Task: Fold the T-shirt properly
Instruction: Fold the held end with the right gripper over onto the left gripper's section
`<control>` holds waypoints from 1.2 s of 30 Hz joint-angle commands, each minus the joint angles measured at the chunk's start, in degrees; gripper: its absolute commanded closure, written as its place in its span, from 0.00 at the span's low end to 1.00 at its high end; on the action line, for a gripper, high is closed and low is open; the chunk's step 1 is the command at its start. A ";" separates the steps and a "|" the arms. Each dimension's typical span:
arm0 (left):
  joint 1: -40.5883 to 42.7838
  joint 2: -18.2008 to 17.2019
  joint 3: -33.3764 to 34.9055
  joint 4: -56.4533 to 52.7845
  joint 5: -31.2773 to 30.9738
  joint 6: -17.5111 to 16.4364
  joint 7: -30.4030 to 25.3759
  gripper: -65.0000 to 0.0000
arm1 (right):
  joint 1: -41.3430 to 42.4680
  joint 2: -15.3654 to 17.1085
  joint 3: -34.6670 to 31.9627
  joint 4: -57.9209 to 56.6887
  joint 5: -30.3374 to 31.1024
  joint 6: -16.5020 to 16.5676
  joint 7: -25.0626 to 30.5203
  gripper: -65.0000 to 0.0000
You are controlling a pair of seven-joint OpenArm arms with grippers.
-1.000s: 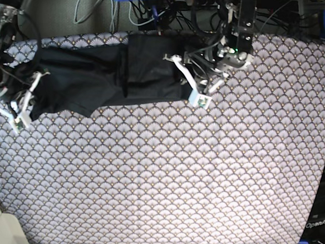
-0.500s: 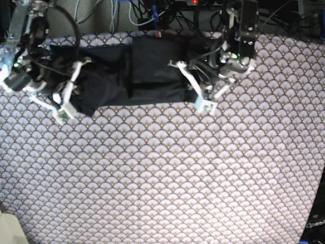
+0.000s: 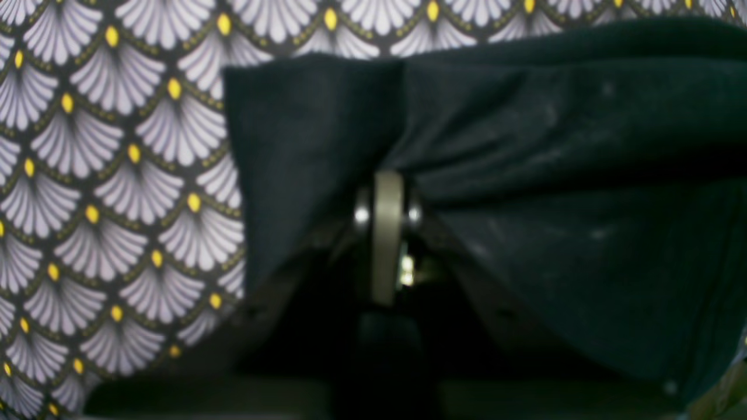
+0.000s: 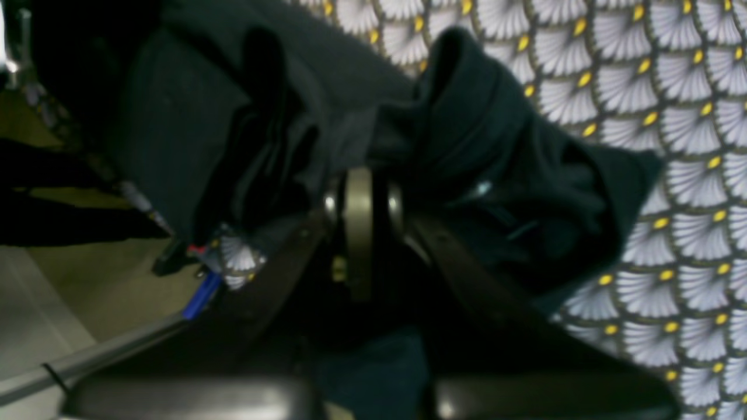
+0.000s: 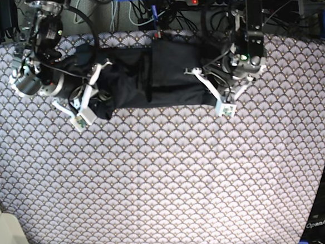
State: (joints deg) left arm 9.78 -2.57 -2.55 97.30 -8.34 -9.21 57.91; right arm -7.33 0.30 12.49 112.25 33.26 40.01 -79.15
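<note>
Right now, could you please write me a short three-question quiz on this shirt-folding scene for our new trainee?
1. True or false: the T-shirt lies near the far edge of the tablecloth, as the base view shows it.
2. What does the left gripper hold?
A. nothing
B. black cloth of the T-shirt
C. the tablecloth
3. Fill in: the right gripper is shut on ____.

Key
1. True; the near part of the patterned cloth carries no garment.
2. B; the left wrist view shows dark fabric gathered at the closed fingertips.
3. The T-shirt; bunched black cloth surrounds its tips in the right wrist view.
</note>
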 commanded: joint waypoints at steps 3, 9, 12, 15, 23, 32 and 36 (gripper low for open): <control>-0.51 0.59 -0.13 1.47 0.03 -0.15 -0.64 1.00 | 0.78 0.10 -0.14 0.94 1.16 -0.01 0.87 1.00; -0.24 1.47 -0.31 3.32 -5.33 -5.69 -2.66 1.00 | 0.61 0.45 -0.05 0.94 1.16 -0.01 1.13 1.00; 0.02 1.38 -0.31 5.25 -6.56 -5.69 -3.98 1.00 | 0.61 0.45 0.04 0.85 1.16 -0.01 1.13 1.00; 0.37 1.38 -0.40 7.71 -6.83 -5.69 -3.98 1.00 | 0.70 0.54 -0.05 0.85 1.16 -0.01 1.13 1.00; 5.30 1.29 -11.12 14.40 -6.21 -5.69 -3.80 1.00 | 1.05 0.45 -0.14 0.94 1.16 -0.01 0.87 1.00; 5.12 1.21 -20.88 0.86 -6.12 -6.04 -4.42 1.00 | 2.19 -0.25 -2.69 0.94 1.25 -0.01 0.87 1.00; 2.83 1.12 -19.56 -3.63 -6.12 -6.04 -4.50 1.00 | 2.72 -0.34 -5.15 1.03 1.25 -0.01 0.87 1.00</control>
State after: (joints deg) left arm 12.62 -1.28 -22.31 93.38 -14.66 -15.09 52.36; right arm -5.30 0.01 7.53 112.20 33.23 40.01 -79.35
